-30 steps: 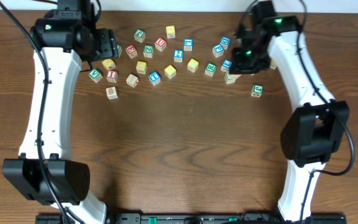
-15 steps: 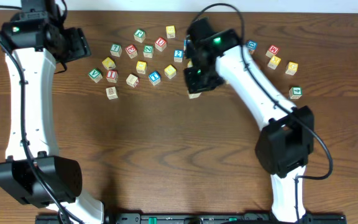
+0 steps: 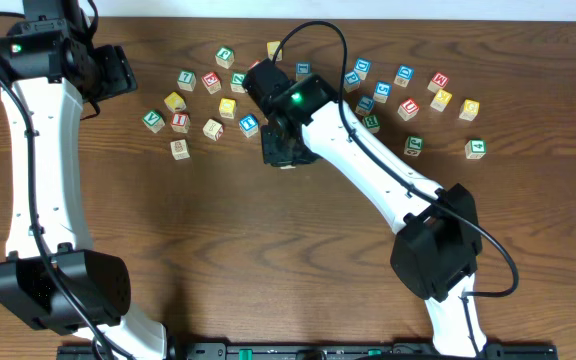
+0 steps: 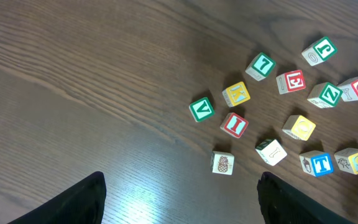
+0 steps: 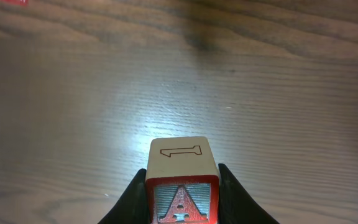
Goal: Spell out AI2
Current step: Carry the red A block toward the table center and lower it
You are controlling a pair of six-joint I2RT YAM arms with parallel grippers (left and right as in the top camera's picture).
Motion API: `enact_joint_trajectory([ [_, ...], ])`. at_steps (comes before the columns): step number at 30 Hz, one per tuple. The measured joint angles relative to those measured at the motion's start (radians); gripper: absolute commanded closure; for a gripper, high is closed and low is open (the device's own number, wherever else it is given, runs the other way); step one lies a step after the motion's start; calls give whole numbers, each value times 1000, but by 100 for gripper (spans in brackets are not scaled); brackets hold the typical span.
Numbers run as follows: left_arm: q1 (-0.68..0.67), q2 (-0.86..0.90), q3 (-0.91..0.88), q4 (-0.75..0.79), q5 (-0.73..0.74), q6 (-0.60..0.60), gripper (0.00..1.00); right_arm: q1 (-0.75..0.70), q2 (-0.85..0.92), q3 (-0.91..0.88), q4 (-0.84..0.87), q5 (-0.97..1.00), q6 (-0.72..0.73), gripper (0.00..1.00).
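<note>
Clamping the red-framed "A" cube (image 5: 182,203), a "1" outlined on top, is the right claw (image 5: 183,182); the left claw (image 4: 180,205) stands apart.

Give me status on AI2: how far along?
Done: nothing laid out yet. In hand: the right gripper is shut on the red A cube, out over bare table beside the scatter. To do: the red I cube lies loose among the other cubes, with the open left gripper above that area. The blue 2 I can't spot; the right arm may hide it.
</note>
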Motion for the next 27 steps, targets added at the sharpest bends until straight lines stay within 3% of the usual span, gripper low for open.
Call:
enact_joint_trajectory([
  [8, 0, 0, 0, 0, -3, 0, 23, 8, 77, 0, 16, 13, 111, 82],
  [27, 0, 0, 0, 0, -3, 0, 23, 8, 189, 0, 116, 6, 193, 79],
])
